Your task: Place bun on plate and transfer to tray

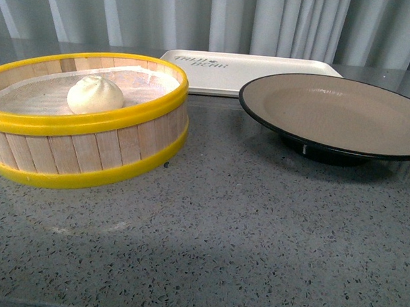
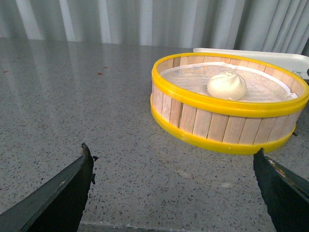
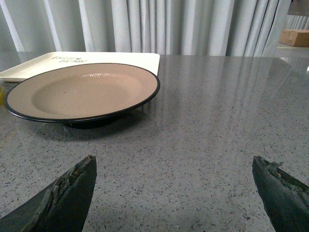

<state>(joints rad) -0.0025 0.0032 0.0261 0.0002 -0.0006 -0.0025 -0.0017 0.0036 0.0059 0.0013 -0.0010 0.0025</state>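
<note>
A round steamer basket (image 1: 90, 149) stands on the left part of the desk (image 1: 242, 235). Its wall is made of upright pale wooden slats, bound by a yellow band at the rim and another at the base. A white cloth liner (image 1: 32, 97) covers its floor. The desk is grey speckled stone, slightly glossy. Pale pleated curtains (image 1: 263, 21) hang behind it. The right wrist view shows a brown cardboard box (image 3: 297, 37) far off beyond the desk's edge.

Location type: staged test bench laid out as a dining counter. Indicators: grey speckled stone table (image 1: 222, 248); pleated grey curtain (image 1: 263, 21) as backdrop at 12 o'clock; steamer basket (image 1: 90, 149) at 10 o'clock, plate (image 1: 341, 111) at 2 o'clock; cardboard box (image 3: 297, 37) beyond the table edge.
</note>
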